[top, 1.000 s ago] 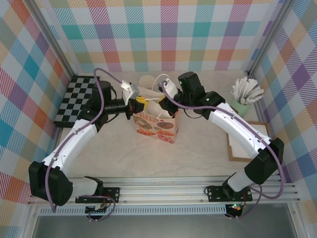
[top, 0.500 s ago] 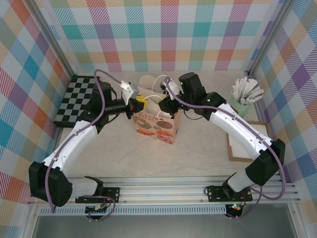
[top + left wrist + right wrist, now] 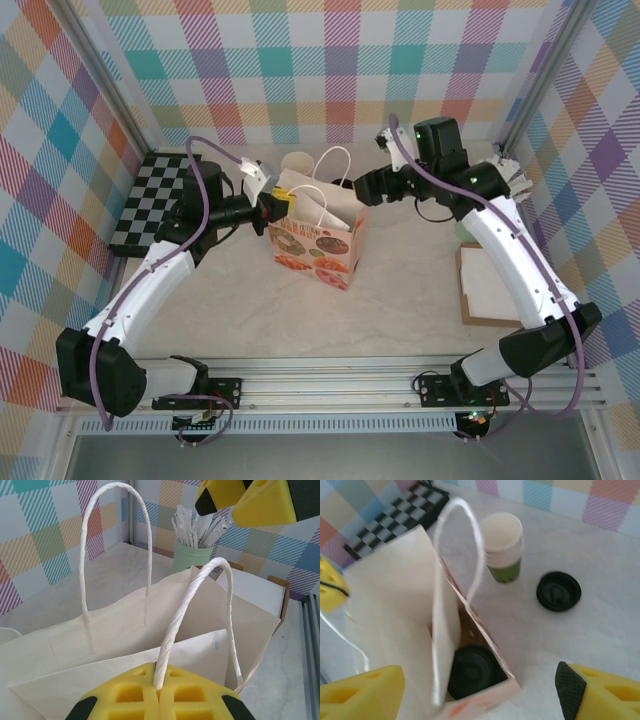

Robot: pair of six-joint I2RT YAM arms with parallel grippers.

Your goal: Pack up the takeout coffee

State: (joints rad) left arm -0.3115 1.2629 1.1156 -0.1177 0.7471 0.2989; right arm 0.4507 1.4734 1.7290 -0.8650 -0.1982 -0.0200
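Table [image 3: 400, 300]: bag [image 3: 318, 245] standing open mid-table, between the two arms. Checker mat [image 3: 150, 195] far left, flat board [image 3: 495, 290] at right, cup stack [image 3: 297, 165] just behind bag.

Left gripper [image 3: 272, 205] clenched on held handle [image 3: 175, 630], keeping bag mouth open. Right gripper [image 3: 362, 186] released, jaws wide, nothing in them, hanging near bag's right rear corner.

Coffee [image 3: 474, 672] down inside bag, upright, black lid on. Green body hidden under lid and bag wall.

Step, by judgement: cup packed, drop-in over, retreat phase. Next move probably calls for pulling right arm clear without snagging free handle [image 3: 479, 545], then letting go of held handle gently so bag does not tip.

Views:
- Right wrist looks straight down bag mouth, so gives coffee inside, plus spare lid [image 3: 559, 591] on table beside stack.
- Top view's angle leaves bag interior behind paper walls.
- Left wrist gives pinch on cord up close, plus mint cup of sticks [image 3: 192, 555] beyond bag.
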